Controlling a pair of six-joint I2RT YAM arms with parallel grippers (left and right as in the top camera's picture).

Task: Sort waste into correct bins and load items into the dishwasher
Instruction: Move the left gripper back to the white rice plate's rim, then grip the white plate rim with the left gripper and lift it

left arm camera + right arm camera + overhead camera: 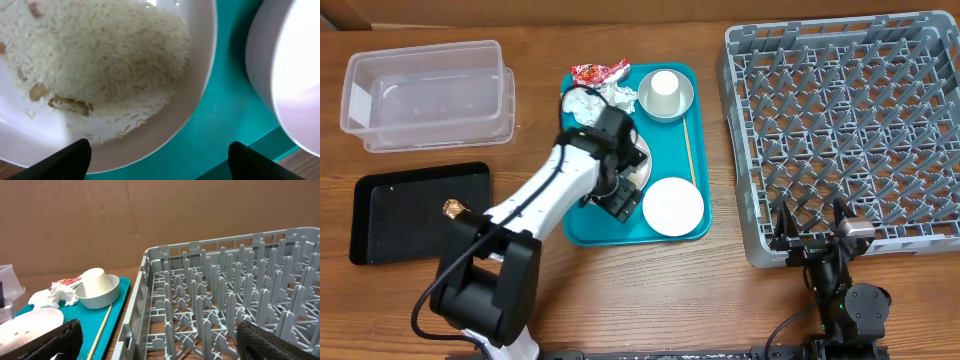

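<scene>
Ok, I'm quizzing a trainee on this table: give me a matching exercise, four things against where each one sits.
Things:
1. white cup
2. brown snack piece
3. rice
4. red-and-white wrapper

Places:
A. on the black tray
B. on the large plate
C. at a corner of the teal tray
D. in the grey bowl

Pairs: 1-D, 2-A, 3-B, 4-C

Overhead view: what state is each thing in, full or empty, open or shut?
Clear tub, empty.
Black tray, one brown scrap inside.
Dish rack, empty.
Large plate, rice on it.
Small dish, flat on teal tray.
Cup, upside down in grey bowl.
Left claw, open above the plate.
Right claw, open, holding nothing.
</scene>
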